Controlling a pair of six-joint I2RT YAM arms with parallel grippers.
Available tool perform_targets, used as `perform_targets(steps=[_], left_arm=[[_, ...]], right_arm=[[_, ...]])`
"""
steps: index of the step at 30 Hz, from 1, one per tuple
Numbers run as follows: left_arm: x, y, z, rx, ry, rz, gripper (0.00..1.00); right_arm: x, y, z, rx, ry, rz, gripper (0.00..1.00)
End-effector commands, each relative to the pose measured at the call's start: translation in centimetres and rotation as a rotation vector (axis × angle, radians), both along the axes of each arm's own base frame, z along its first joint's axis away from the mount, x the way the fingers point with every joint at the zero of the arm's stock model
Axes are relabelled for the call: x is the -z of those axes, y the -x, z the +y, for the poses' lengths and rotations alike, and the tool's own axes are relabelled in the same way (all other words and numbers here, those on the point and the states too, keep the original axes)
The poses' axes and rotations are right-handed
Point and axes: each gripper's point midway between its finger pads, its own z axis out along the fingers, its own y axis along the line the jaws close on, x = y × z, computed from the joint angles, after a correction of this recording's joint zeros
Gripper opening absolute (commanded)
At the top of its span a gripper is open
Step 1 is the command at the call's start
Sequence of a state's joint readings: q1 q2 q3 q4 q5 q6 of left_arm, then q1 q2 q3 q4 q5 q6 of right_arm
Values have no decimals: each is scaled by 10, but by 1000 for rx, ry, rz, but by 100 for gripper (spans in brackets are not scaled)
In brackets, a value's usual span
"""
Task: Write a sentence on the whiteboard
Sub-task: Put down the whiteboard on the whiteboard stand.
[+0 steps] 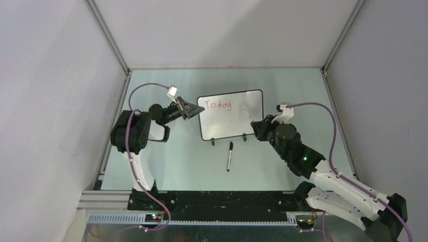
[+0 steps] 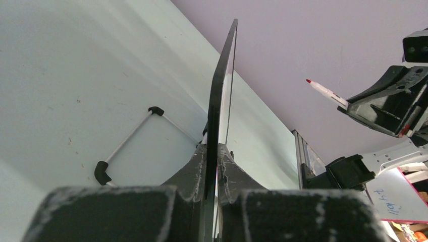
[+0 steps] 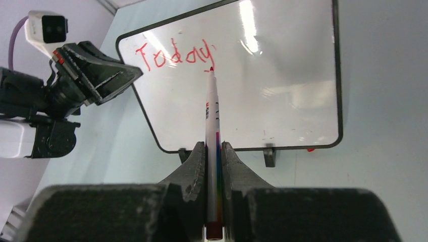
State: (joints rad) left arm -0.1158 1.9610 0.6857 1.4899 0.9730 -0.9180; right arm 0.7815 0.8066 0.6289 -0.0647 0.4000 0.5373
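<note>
Near the middle of the bench, the whiteboard stands with my left gripper pinching its left edge, my right gripper clamped on the marker, and the sentence reads only "Today", so most seems left.

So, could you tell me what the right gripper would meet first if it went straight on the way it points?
The right gripper points at the face of the whiteboard, just below the word Today. The red marker in its fingers would touch first; its tip looks close, though depth is unclear.
</note>
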Motion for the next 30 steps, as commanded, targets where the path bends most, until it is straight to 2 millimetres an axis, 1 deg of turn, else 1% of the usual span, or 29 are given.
perform_targets(steps=[1, 6, 13, 22, 26, 30], left_arm=[[-19, 3, 0, -8, -8, -116, 0], [-19, -1, 0, -10, 1, -99, 0], [-19, -2, 0, -11, 4, -96, 0], [-18, -3, 0, -8, 5, -93, 0], [-19, -3, 0, -5, 5, -95, 0], [-19, -2, -1, 0, 4, -97, 0]], right_arm=[[-33, -1, 10, -29, -21, -107, 0], [-33, -1, 7, -16, -7, -113, 0], [-29, -2, 20, -66, 0, -108, 0], [-21, -11, 21, -3, 0, -89, 0], [-16, -15, 16, 42, 7, -76, 0], [-14, -17, 17, 44, 12, -71, 0]])
